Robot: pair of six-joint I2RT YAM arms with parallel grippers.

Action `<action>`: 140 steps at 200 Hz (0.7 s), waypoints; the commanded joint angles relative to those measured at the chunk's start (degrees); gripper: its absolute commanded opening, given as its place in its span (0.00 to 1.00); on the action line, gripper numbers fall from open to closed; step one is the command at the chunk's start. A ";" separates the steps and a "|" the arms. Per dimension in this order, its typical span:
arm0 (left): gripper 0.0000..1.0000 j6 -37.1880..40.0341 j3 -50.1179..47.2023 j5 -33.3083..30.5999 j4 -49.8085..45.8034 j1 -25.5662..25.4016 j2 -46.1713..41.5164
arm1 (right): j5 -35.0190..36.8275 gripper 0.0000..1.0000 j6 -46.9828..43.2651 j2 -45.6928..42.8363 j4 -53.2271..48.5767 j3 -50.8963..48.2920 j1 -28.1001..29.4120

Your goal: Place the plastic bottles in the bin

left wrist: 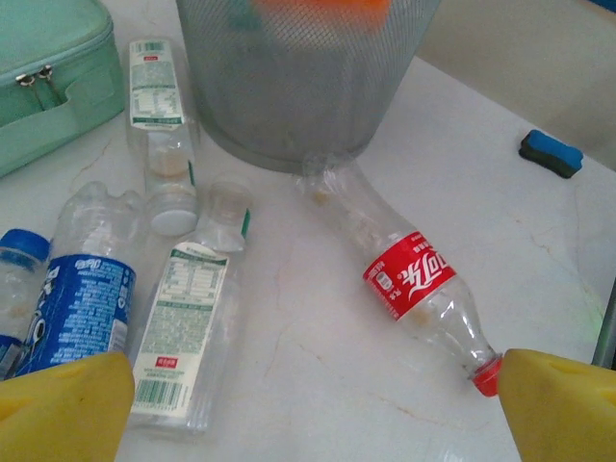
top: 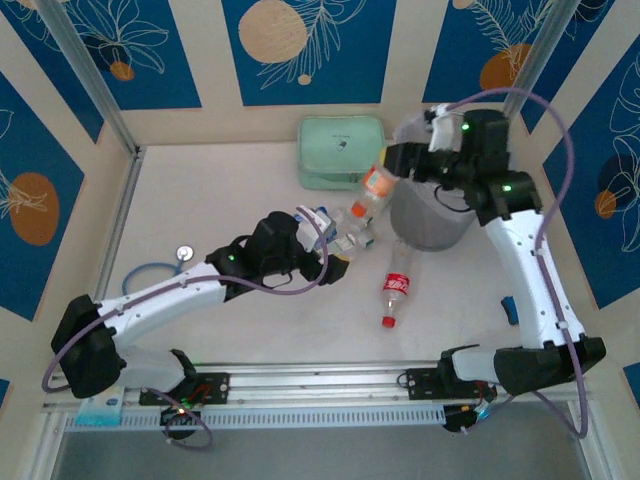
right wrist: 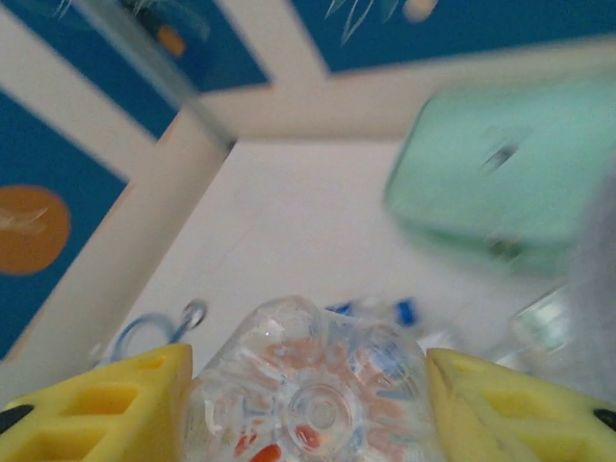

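the right claw (right wrist: 308, 409) grips an orange-label bottle (top: 375, 188) near its base beside the bin (top: 430, 230) rim, upper right of the top view; next, i judge, carry it over the rim and release; the left claw (left wrist: 313, 404) gapes empty over bottles (left wrist: 188, 327) lying on the bench (left wrist: 327, 356).

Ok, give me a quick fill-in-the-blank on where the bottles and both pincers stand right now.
1. The held bottle in the right pincer has a label coloured ____.
2. The left pincer is ____, with nothing between its fingers.
3. The red-labelled bottle, lying with its base against the bin, has a ____ cap.

Missing words: orange; open; red.
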 commanded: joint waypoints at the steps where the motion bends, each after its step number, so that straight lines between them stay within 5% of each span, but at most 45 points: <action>1: 0.96 -0.42 -0.91 -1.59 -0.80 0.49 -1.63 | 12.70 0.29 -6.33 -1.50 -2.39 6.16 -3.20; 27: 0.96 -1.08 -0.81 -1.70 -0.20 0.54 -0.14 | 25.28 0.26 -13.00 -0.83 2.44 6.92 -5.50; 140: 0.96 -1.86 -5.12 -3.92 -1.23 0.79 -2.73 | 20.20 0.17 -14.63 20.90 -12.91 12.77 -9.74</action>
